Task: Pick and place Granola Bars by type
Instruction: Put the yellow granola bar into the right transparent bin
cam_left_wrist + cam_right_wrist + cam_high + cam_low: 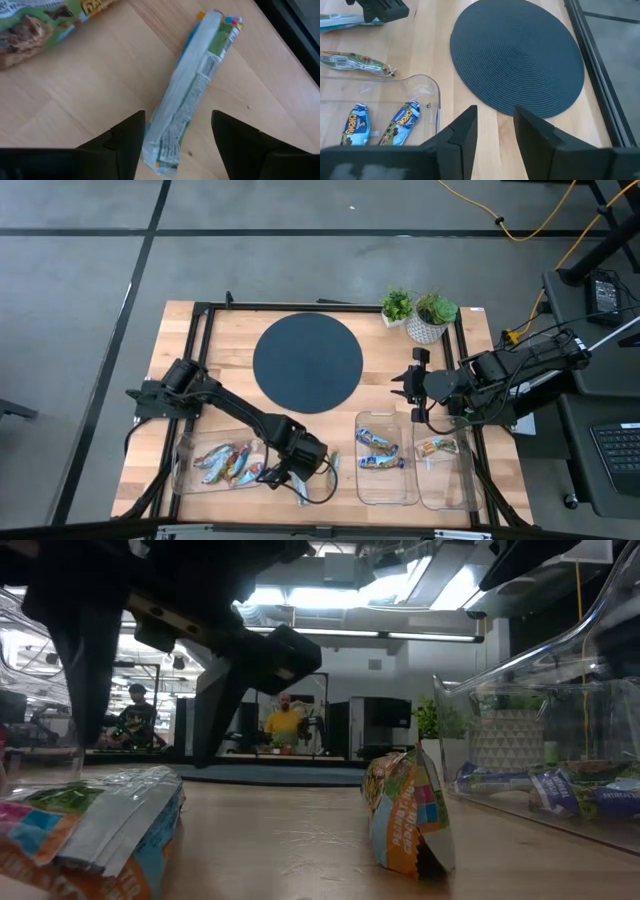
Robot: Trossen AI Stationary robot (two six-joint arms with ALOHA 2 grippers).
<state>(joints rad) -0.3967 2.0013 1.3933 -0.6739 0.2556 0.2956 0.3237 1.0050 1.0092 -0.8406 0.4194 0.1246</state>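
At the near edge of the counter, the left gripper is hanging low over one bar that is lying flat on the wood, silver back seam up. Its jaws are standing wide, one on each side of the bar's end and not touching it, which looks like lining up for a pinch across the narrow width. Beside it, the left tray is holding a mixed heap of bars, so this one is probably lying outside to be reached cleanly.

The right gripper is waiting above the counter between the mat and the two right trays, jaws narrowly parted and holding nothing. The middle tray is carrying two blue bars and the far right tray one orange-green bar, apparently sorted by kind.

The left arm is covering part of the heap, so counting it is not possible. The printed face of the bar under the left gripper is turned down, leaving its type uncertain.
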